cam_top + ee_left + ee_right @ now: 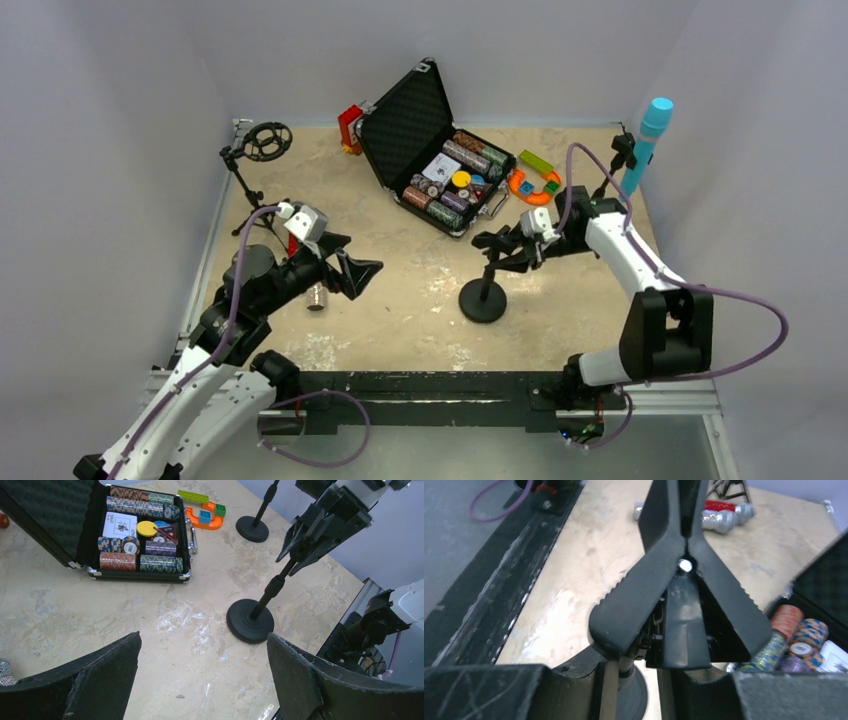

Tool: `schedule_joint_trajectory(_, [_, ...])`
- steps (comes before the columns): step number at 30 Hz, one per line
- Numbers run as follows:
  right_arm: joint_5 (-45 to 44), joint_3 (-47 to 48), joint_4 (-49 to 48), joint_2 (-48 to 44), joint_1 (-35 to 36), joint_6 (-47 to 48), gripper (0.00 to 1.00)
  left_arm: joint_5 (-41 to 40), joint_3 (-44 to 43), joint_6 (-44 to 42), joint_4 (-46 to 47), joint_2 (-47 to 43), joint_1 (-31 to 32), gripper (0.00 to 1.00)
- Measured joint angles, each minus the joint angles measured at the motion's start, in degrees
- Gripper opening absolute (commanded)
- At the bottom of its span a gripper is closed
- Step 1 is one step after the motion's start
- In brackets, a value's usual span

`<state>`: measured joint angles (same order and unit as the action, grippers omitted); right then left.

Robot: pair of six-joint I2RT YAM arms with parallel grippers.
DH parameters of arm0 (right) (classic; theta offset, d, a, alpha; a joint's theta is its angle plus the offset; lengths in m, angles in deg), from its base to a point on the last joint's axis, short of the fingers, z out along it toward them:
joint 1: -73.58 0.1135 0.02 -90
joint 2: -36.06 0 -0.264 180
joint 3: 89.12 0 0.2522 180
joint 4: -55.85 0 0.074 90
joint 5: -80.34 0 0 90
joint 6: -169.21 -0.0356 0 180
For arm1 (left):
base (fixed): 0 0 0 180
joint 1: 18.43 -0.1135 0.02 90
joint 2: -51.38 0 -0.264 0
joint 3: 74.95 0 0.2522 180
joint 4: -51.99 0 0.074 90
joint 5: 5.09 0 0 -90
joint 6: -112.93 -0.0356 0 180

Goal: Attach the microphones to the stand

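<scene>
"What's the right gripper point(488, 241) on?"

"It's pinched tight on the black plastic clip point(684, 605) that tops the stand point(483, 300). The stand has a thin pole and a round flat base."

"And the left gripper point(203, 639)?"

"Spread wide, holding nothing. The glittery silver microphone point(317, 297) lies close beside it, with the red microphone point(719, 505) next to that."

"Farther out?"

"An open, foam-lined black case point(405, 120) packed with striped chip rolls point(117, 561), a white card and a yellow disc. The blue microphone point(650, 135) sits upright in the far stand point(252, 527), well behind the right gripper."

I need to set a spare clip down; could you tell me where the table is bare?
Bare: the near strip between the silver microphone and the middle stand. Crowded around the poker chip case and orange toy.
</scene>
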<state>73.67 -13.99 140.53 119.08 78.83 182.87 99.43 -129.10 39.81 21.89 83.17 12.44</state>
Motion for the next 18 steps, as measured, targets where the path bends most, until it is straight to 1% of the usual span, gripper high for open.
schedule_joint_trajectory(1, [-1.2,-1.6,-4.1,-1.1,0.7,-3.8,0.22,0.0,0.0,0.0,-0.2,-0.2,0.0,0.99])
schedule_joint_trajectory(2, [-2.1,-4.6,-10.3,-3.3,1.7,-9.5,0.24,0.0,0.0,0.0,-0.5,-0.5,0.0,0.99])
schedule_joint_trajectory(4, [-2.8,-10.3,-21.7,-9.4,3.0,-19.8,0.25,-0.2,0.0,0.0,-1.0,-1.2,0.0,0.99])
schedule_joint_trajectory(6, [-4.7,-12.7,-29.0,-13.7,3.4,-26.8,0.27,-0.3,0.2,0.0,-1.0,-1.6,0.0,0.99])
schedule_joint_trajectory(9, [-5.7,-12.3,-31.1,-13.1,3.7,-29.8,0.37,-0.4,0.8,0.0,-1.2,-1.6,0.0,0.99])
schedule_joint_trajectory(10, [-5.5,-11.6,-30.7,-12.0,3.7,-30.0,0.48,-0.5,0.9,0.0,-1.4,-1.6,0.0,0.99])
schedule_joint_trajectory(13, [-6.6,-10.3,-29.9,-10.3,3.3,-30.3,0.68,-0.8,0.9,0.0,-2.2,-1.2,0.0,0.99])
schedule_joint_trajectory(17, [-8.0,-10.6,-30.4,-11.8,1.4,-32.4,0.83,-1.5,1.4,0.0,-2.6,-1.2,0.0,0.99])
schedule_joint_trajectory(18, [-8.4,-10.9,-30.8,-12.7,0.5,-33.1,0.85,-1.7,1.6,0.1,-2.6,-1.2,0.0,0.99])
